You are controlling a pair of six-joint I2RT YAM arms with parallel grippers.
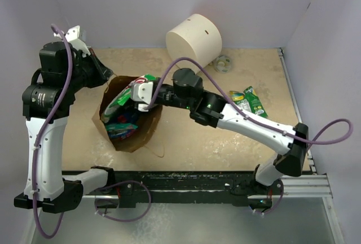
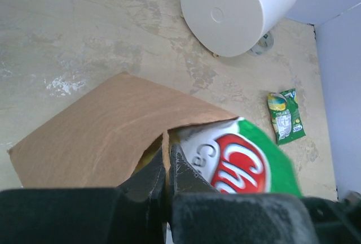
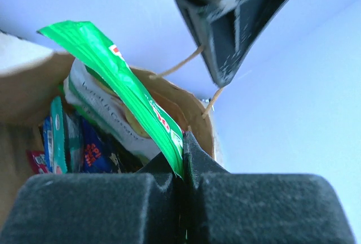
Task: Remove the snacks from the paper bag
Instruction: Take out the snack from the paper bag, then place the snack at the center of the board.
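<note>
The brown paper bag (image 1: 141,134) lies open-mouthed at left centre of the table. My left gripper (image 1: 110,83) is shut on the bag's string handle at its far left corner. My right gripper (image 1: 144,104) is shut on a green and white snack packet (image 1: 127,94) at the bag's mouth; the packet's edge sits between the jaws in the right wrist view (image 3: 135,97). The same packet shows in the left wrist view (image 2: 242,162). More packets, blue, teal and red, sit inside the bag (image 3: 84,148). One green packet lies on the table at right.
A big white cylinder (image 1: 193,39) stands at the back centre with a small clear tape roll (image 1: 222,63) beside it. White walls close in the back and right sides. A metal rail (image 1: 197,182) runs along the near edge.
</note>
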